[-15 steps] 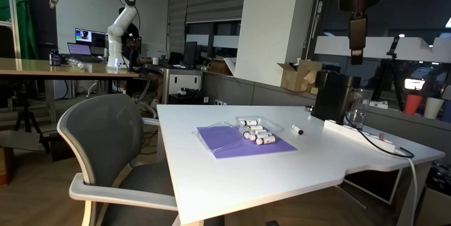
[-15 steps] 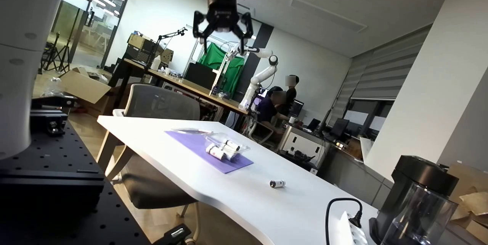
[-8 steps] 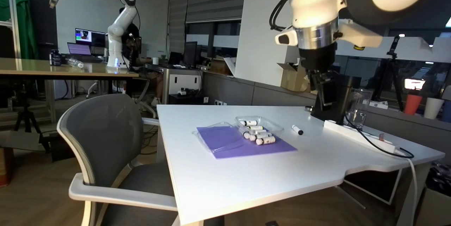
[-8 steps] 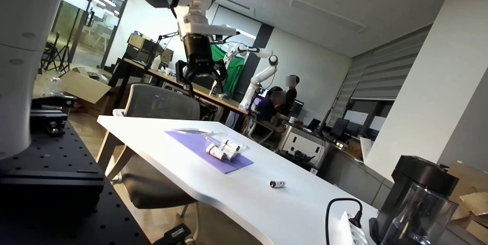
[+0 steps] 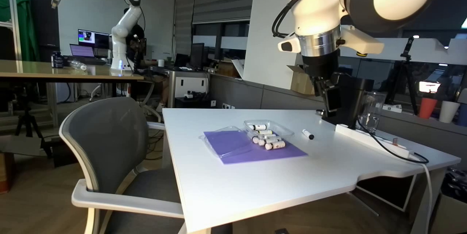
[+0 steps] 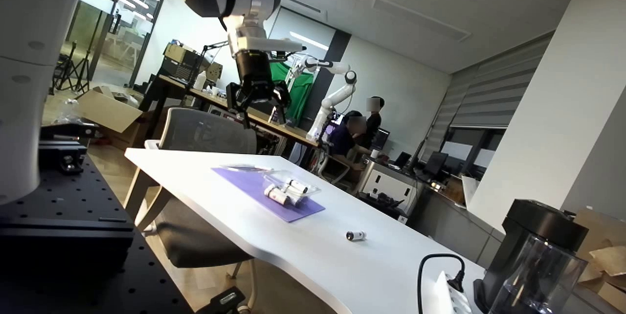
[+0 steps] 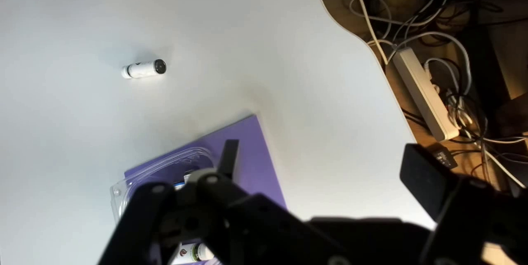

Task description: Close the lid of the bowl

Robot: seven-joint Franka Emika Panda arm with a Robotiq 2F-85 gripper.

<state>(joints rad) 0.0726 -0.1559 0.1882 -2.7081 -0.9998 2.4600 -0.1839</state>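
The bowl is a clear plastic container (image 5: 286,129) with several white vials (image 5: 275,145) in it. It sits on a purple sheet (image 5: 233,158) on the white table and also shows in an exterior view (image 6: 313,188). Its clear lid (image 5: 230,145) lies folded open beside it, also visible in an exterior view (image 6: 244,168). In the wrist view the container (image 7: 117,194) is partly hidden behind a gripper finger, and the lid cannot be made out. My gripper (image 7: 319,159) is open and empty, high above the table; it shows in both exterior views (image 5: 330,108) (image 6: 264,121).
A single white vial (image 5: 308,134) with a black cap lies on the table apart from the container. A black machine (image 5: 344,101) with a clear jug and a white power strip (image 5: 372,142) stand along the table's edge. A grey chair (image 5: 109,146) stands beside the table.
My arm has come down and tilted over toward the table, with a large move first and a small one since. The gripper stays open. The container, lid and vials have not moved.
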